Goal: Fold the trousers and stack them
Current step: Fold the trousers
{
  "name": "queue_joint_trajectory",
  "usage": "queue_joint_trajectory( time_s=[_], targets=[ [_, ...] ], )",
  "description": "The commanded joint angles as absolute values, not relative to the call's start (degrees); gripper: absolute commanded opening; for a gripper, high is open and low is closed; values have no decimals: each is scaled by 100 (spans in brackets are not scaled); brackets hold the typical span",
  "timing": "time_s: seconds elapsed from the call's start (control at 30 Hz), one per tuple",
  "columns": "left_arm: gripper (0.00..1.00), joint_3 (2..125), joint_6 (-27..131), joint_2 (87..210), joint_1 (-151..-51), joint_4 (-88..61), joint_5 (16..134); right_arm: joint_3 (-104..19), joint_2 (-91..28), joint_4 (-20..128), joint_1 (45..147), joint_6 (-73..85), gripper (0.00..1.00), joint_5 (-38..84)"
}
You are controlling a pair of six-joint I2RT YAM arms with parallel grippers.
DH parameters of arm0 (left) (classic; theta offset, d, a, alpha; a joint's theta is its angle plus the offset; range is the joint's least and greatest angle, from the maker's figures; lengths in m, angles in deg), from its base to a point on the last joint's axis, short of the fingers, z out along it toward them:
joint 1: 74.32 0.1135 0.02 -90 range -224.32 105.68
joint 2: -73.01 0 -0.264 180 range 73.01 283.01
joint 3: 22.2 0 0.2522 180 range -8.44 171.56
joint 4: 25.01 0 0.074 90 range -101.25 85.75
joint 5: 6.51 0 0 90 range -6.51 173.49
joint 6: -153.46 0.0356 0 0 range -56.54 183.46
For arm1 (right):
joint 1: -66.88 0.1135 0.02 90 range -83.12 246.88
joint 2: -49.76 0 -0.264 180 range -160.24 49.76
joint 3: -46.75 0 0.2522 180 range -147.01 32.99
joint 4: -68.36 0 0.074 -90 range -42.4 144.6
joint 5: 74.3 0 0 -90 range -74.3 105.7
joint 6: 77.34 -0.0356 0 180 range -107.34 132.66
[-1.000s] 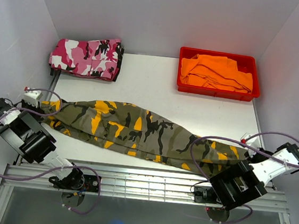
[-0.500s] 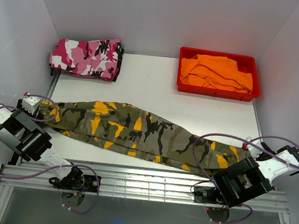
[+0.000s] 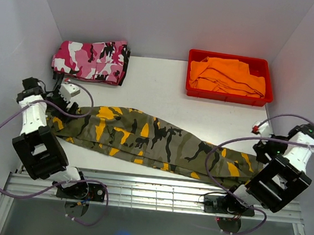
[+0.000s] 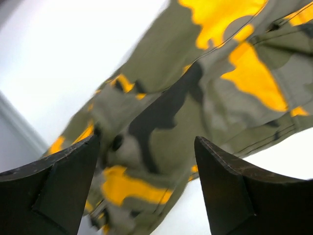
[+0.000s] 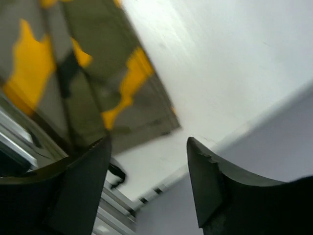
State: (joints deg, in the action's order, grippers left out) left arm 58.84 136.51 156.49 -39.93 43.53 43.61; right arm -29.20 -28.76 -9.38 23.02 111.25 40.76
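Soft and light, the camouflage trousers will likely sag and bunch, so the corners at either end look the best holds. Olive with yellow and black patches (one long strip), they lie along the near side of the worktop. The left claw and the right claw hang spread, grasping nothing.

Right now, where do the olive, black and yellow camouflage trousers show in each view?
Top external: olive, black and yellow camouflage trousers stretched left to right across the near half of the white tabletop.
Left wrist: trousers fill centre and upper right.
Right wrist: trousers at upper left.
Shared landmark: the white tabletop beside them.
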Motion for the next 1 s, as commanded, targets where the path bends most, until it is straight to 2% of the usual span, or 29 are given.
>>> queue_joint_trajectory(
  time_s=[0.0,0.07,0.2,0.27,0.47,0.57,0.73,0.87,0.97],
  targets=[
    [88,5529,12315,15711,-4495,3991,4806,-2030,-2470,-782,3091,9793,67,3786],
    [84,5221,12051,15852,-4672,3823,5044,-1337,-2241,-395,3390,9477,64,3400],
    [75,4790,11410,16256,-4874,3560,5167,-754,-2397,947,3937,8976,59,2792],
    [72,4632,11233,16546,-4953,3411,5264,-858,-2854,1249,4007,8747,57,2651],
    [66,4894,10231,17372,-4989,2988,5405,-2377,-4270,1619,4217,7753,50,2853],
    [65,5132,10247,17426,-4980,3093,5265,-2861,-4227,1471,4393,7577,52,3098],
    [69,5500,10423,17303,-4989,3505,4931,-3477,-3648,522,4394,7681,61,3582],
    [72,5756,10485,17242,-4997,3936,4728,-3390,-2997,-321,4149,8717,64,3522],
    [72,5661,10591,17128,-5050,4043,4745,-2794,-2645,-543,4095,9518,65,2969]
  ],
)
